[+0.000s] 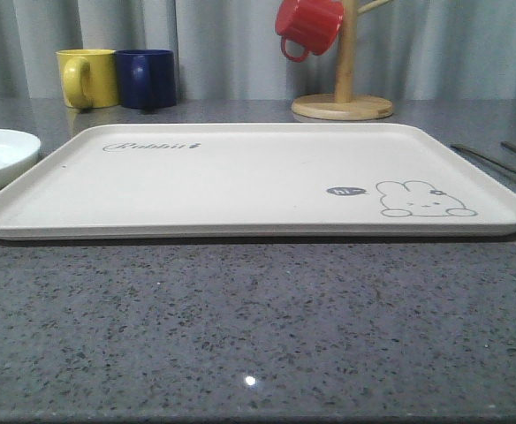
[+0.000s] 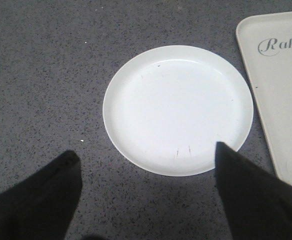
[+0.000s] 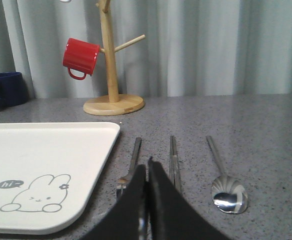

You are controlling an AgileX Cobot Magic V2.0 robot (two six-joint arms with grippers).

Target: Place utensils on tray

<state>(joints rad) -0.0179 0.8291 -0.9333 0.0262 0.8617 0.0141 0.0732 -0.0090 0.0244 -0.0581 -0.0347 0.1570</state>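
The right tool, fingers pressed together and empty, hovers near the fork, sticks and spoon, all lying on the table just beside the bare tray. It should spread, drop astride the fork's handle and pinch across it. The left tool, spread wide, hangs over the white plate; nothing blocks the way.
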